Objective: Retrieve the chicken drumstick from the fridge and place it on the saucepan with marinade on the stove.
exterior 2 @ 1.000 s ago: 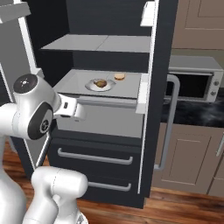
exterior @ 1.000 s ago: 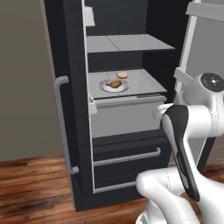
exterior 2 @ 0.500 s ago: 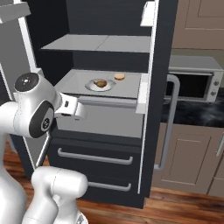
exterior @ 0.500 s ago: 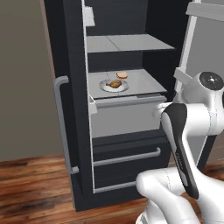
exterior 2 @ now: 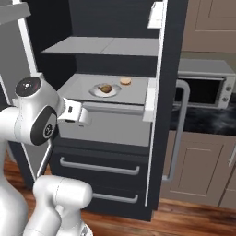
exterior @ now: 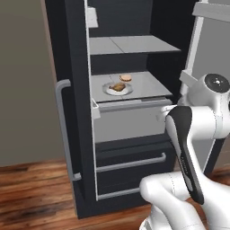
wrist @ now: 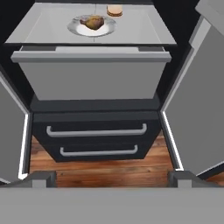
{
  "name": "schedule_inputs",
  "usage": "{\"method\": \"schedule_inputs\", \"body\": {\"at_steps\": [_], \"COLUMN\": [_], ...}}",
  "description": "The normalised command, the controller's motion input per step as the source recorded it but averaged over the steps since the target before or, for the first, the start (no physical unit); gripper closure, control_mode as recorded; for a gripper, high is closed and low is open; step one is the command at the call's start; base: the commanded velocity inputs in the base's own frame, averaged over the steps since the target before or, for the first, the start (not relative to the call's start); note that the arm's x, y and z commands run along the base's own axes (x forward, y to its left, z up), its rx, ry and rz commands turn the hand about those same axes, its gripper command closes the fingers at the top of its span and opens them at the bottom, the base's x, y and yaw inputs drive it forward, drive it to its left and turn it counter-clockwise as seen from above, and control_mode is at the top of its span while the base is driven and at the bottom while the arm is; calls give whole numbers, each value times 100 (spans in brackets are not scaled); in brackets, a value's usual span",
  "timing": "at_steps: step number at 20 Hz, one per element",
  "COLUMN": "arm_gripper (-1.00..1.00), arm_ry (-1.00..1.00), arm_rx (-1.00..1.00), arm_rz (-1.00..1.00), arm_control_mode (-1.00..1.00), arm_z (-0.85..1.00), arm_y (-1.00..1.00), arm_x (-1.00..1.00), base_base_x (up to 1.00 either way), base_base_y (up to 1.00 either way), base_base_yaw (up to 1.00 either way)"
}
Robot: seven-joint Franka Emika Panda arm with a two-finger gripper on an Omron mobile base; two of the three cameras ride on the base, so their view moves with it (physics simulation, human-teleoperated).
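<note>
The fingers [wrist: 112, 177] stand spread as wide as they go, with nothing between them; in the hand view their two dark tips rise at the lower left and lower right of the frame, looking over the wooden floor [wrist: 105, 168] and the two lower drawers [wrist: 97, 139] toward the open fridge [wrist: 94, 78]. The chicken drumstick [wrist: 92, 21] lies on a white plate [wrist: 78, 28] on the grey shelf [wrist: 52, 26] at the top of that frame, with a small round bun [wrist: 114, 10] just beside it, further back. In the left base view the drumstick [exterior: 118, 87] sits near the centre of the frame, well apart from the hand.

As for progress, the fridge is already open and the base is parked before it, but the reach has not yet reached the meat: grasping, lifting out, carrying to the stove and setting it in the saucepan all appear to be left.

The arm is folded up tight. In the right base view its wrist [exterior 2: 73, 113] points toward the grey bin [exterior 2: 108, 126] at the left-centre of the frame, below shelf level, with the elbow joint bulking behind it.
</note>
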Motion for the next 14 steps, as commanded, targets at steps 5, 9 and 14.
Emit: {"method": "schedule_inputs", "body": {"at_steps": [5, 9, 14], "arm_gripper": [-100, -100, -100], "arm_ry": [0, 0, 0], "arm_rx": [0, 0, 0], "arm_rz": [0, 0, 0], "arm_control_mode": [100, 100, 100], "arm_z": [0, 0, 0], "arm_y": [0, 0, 0], "arm_x": [0, 0, 0], "base_base_x": [41, 34, 43], "base_base_y": [0, 0, 0], "base_base_yaw": [0, 0, 0]}}
